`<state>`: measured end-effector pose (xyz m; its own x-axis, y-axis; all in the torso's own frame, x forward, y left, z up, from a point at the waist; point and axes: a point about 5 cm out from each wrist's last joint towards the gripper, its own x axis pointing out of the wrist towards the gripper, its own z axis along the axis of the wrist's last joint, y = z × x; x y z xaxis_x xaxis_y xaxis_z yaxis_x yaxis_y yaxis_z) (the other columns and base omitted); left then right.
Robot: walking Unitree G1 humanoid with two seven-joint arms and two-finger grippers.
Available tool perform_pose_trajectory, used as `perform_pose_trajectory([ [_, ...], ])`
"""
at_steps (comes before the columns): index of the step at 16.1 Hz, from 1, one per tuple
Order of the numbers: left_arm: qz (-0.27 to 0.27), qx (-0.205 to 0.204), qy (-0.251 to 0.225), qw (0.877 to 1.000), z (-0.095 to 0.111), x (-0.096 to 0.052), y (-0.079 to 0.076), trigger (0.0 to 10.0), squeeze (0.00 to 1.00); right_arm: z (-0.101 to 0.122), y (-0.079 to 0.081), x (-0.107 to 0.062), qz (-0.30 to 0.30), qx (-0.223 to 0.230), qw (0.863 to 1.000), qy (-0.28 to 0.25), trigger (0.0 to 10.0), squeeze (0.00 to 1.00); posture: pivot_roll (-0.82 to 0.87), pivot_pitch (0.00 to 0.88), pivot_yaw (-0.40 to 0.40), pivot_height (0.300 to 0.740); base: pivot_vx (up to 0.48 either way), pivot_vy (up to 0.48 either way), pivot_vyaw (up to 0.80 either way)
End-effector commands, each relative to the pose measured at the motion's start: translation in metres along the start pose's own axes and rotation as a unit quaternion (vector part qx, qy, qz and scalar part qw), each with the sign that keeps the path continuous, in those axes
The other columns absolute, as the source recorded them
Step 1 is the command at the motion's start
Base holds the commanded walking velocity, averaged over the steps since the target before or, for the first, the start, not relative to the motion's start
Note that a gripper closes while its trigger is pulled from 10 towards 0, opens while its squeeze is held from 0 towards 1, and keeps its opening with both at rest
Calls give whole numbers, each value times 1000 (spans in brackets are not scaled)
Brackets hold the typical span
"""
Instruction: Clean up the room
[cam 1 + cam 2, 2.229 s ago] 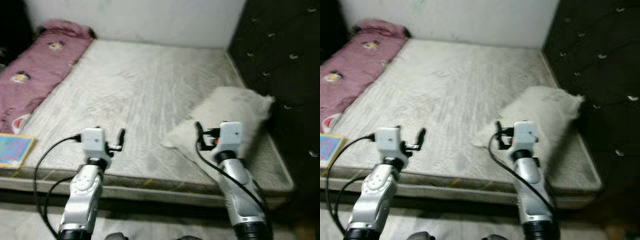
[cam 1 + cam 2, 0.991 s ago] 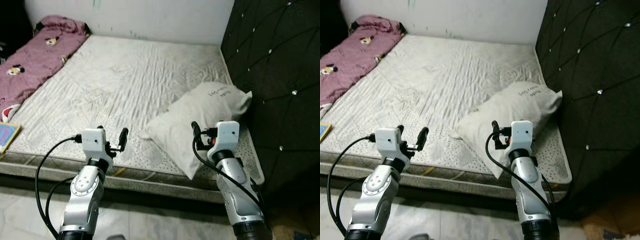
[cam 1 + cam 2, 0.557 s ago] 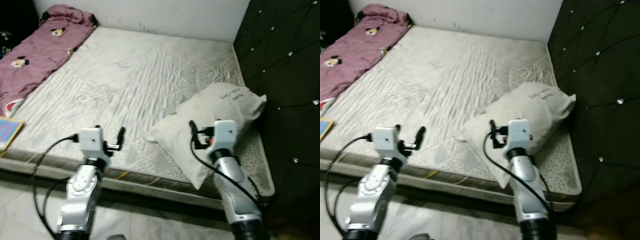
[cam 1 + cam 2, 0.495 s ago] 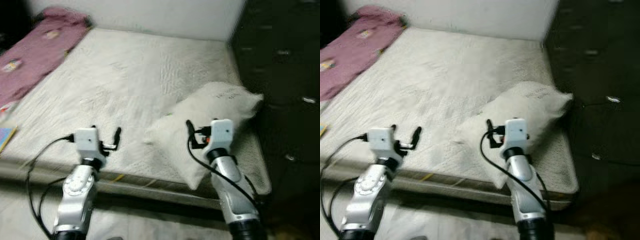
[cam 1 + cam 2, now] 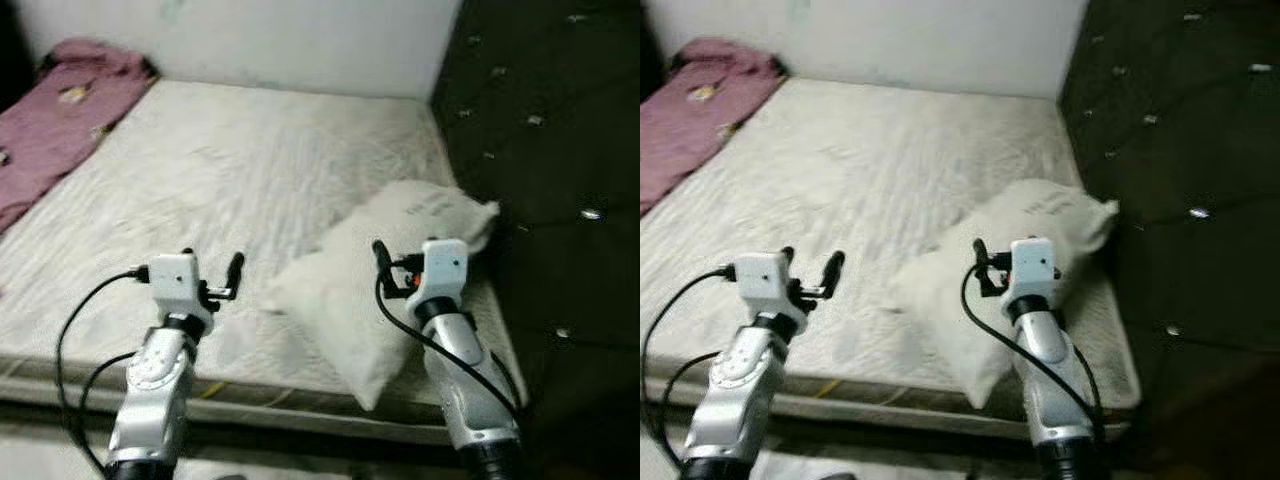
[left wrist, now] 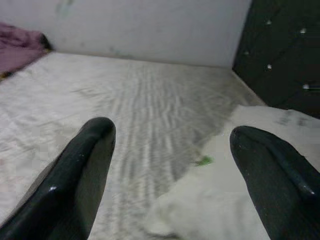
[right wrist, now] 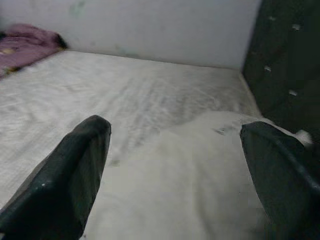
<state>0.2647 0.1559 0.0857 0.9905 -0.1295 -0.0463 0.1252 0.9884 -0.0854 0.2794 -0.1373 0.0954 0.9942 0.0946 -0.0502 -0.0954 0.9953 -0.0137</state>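
Observation:
A white pillow [image 5: 385, 270] with small dark print lies on the right side of the bare mattress [image 5: 230, 170], its far end against the black tufted headboard [image 5: 540, 120]. My right gripper [image 7: 175, 155] hovers open just above the pillow's near half, nothing between its fingers. My left gripper [image 6: 170, 150] is open too, held over the mattress's near edge, left of the pillow's corner [image 6: 240, 195]. A pink printed blanket [image 5: 60, 110] lies bunched along the far left of the mattress.
A pale wall [image 5: 280, 40] closes off the far side of the bed. The headboard runs along the whole right side. The mattress's front edge [image 5: 260, 405] is right below my arms, with floor beneath it.
The whole view has swung and shifted as the camera moved; a colourful book at the left edge has left the picture. Both arms have moved along with the camera, and the pillow lies as before.

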Motion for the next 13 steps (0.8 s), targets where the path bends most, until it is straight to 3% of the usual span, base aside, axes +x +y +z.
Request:
perform_pose_trajectory([
  [1, 7, 8, 5, 1000, -1, 0, 1, 10000, 0, 5, -3, 2, -7, 0, 1000, -8, 10000, 0, 22, 0, -16, 740, 0, 0, 0],
  [6, -1, 9, 3, 1000, 0, 1, -2, 10000, 0, 5, -3, 2, -7, -2, 1000, -6, 10000, 0, 23, 0, -20, 740, 0, -59, 0],
  [13, -1, 5, 3, 1000, 0, 1, -2, 10000, 0, 4, -4, 3, -7, -4, 1000, -3, 10000, 0, 25, 0, -23, 740, 0, -480, 0],
])
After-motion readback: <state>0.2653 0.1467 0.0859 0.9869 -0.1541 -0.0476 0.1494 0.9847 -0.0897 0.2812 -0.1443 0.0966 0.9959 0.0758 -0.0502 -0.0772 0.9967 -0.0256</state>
